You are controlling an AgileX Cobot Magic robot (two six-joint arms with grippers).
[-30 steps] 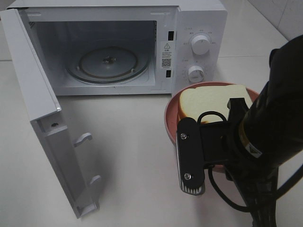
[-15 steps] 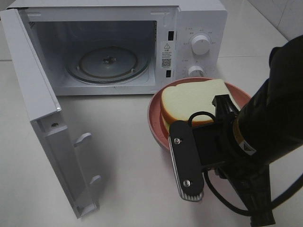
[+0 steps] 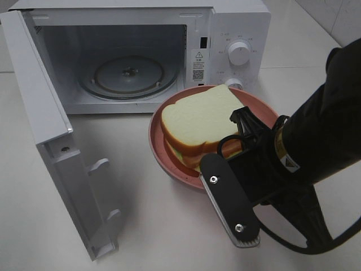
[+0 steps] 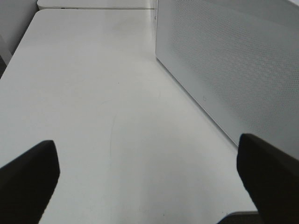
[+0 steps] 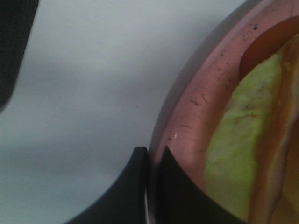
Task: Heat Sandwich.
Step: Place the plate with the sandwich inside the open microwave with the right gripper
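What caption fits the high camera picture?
Right pincer holds the pink plate with the sandwich before the open microwave.

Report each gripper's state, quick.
Left gripper: open, holding nothing.
Right gripper: shut on the pink plate rim, sandwich on it.

Hidden behind right arm [image 3: 316,147]: near rim of plate [image 3: 157,152]. Cut off at wrist-view edge, blurred: sandwich [image 5: 233,158]. Too small to read: dial markings [image 3: 228,38] on microwave [image 3: 248,20].
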